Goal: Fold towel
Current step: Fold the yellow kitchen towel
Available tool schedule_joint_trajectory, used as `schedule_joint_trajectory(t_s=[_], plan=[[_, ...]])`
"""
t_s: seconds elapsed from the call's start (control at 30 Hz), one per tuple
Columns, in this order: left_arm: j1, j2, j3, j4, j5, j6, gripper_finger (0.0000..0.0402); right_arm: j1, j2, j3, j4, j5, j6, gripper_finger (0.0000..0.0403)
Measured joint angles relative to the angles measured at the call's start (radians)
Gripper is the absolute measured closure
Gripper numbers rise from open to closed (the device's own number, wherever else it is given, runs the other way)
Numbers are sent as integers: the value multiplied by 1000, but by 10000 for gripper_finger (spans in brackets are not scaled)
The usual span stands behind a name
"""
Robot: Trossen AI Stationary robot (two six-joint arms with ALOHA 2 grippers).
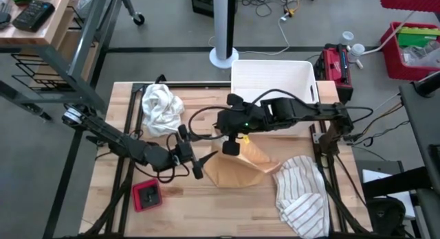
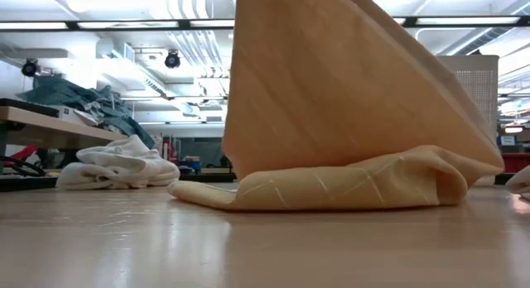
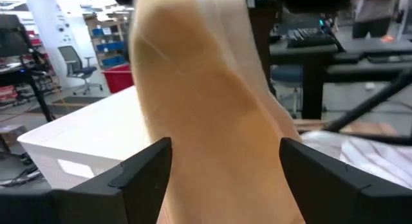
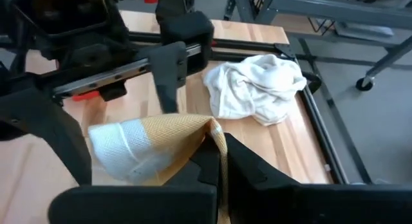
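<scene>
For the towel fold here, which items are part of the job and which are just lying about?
In the job:
- tan towel, one corner lifted
- right hand, shut on that corner
- left hand, open beside the towel

Lying about:
- white cloth
- striped cloth
- white bin
- red device

**Even overhead light, soft close-ups**

Ceiling strip lights (image 2: 124,25) brighten the room in the low view and lay a pale sheen on the table (image 2: 248,247). The tan towel (image 2: 348,98) is lit evenly, its near surface sharp enough to show weave. From above, the light is flat, with faint shadows under the arms. In the left wrist view the towel (image 3: 206,102) and fingers (image 3: 138,172) are blurred. In the right wrist view a towel corner (image 4: 122,147) glares white.
</scene>
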Motion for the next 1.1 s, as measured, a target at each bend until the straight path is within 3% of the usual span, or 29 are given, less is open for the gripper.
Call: schedule_joint_trajectory(t_s=[0.33,0.77,0.93,1.1], plan=[[7,10,0,101,52,-6,116,0,6,0,7,120,16,403],[81,9,0,209,44,-91,138,0,7,0,46,124,16,403],[85,9,0,233,41,-93,178,1,7,0,48,123,22,403],[85,9,0,233,41,-93,258,1,7,-1,48,118,30,403]])
